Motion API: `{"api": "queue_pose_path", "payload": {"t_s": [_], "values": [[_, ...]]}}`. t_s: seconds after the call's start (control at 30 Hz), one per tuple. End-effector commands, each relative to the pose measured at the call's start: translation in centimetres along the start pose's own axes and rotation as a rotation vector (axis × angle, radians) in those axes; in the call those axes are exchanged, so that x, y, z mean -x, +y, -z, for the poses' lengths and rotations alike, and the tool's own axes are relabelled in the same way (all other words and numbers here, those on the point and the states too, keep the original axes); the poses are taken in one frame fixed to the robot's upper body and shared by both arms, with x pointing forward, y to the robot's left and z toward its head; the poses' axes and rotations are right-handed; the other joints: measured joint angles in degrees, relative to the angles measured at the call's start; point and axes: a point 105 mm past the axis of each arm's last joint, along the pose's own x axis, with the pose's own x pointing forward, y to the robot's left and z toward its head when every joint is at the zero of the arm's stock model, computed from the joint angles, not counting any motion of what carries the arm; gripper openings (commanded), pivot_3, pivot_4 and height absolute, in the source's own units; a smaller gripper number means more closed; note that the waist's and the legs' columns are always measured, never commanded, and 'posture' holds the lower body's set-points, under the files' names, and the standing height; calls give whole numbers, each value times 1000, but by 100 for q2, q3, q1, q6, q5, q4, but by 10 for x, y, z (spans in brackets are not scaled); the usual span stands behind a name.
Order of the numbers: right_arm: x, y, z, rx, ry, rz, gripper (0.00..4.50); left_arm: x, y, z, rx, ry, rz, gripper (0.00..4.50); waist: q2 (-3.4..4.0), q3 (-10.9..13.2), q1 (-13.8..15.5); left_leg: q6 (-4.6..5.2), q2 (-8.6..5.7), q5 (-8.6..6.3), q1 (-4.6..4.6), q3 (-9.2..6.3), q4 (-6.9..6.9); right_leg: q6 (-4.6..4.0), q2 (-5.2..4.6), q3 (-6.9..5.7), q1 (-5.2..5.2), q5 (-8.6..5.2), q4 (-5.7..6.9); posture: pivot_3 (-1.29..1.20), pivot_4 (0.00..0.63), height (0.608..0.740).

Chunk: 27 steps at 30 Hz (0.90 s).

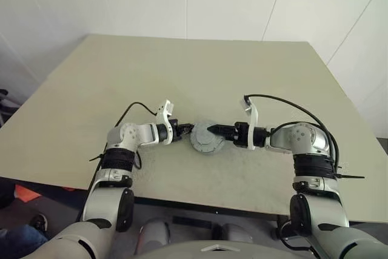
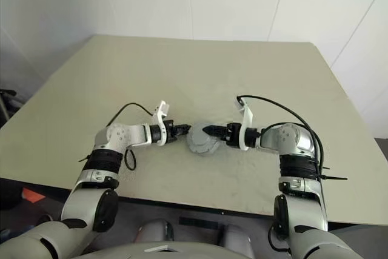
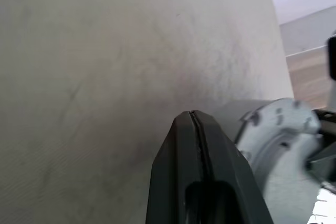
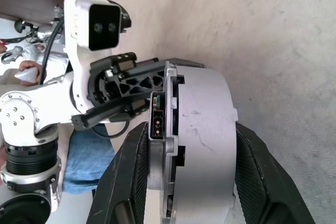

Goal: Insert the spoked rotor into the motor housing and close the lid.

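The motor housing (image 4: 202,145), a round grey assembly with its lid side pale and closed over, sits near the front middle of the beige table (image 1: 200,71), between the two grippers. What is inside it is hidden; neither rotor nor windings can be made out. The right gripper (image 4: 191,177) straddles it, one black finger against each flat face, grasping the motor housing. The left gripper (image 1: 183,130) is clenched, fingers (image 3: 202,171) pressed together, its tip at the housing's opposite edge. A blue cloth (image 4: 89,161) lies beyond the table's edge.
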Motion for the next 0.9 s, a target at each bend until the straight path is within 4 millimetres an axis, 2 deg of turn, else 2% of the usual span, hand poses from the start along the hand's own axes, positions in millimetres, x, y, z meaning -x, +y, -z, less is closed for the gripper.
{"api": "queue_pose_path", "payload": {"t_s": [0.03,0.6,0.8,0.9], "values": [[-1,13,-9,34,-20,-33,2163,-2,-3,0,-7,9,6,0,1,1,6,0,0,0,-1,0,0,0,0,0,-1,0,0,0,0,740],[-3,11,-12,8,-43,-29,2163,2,4,-5,7,-34,-10,0,6,4,-4,-2,1,1,-1,1,1,-1,0,1,1,0,9,0,0,740],[-7,21,-30,-76,-125,-103,2163,16,10,-20,55,-155,3,0,11,12,-36,-15,1,9,-8,1,3,-3,0,2,-18,1,27,0,0,740],[-10,25,-35,-100,-152,-120,2163,24,15,-25,76,-205,-2,0,11,12,-33,-23,0,15,-33,2,10,-15,0,6,-78,-1,62,0,0,740]]}}
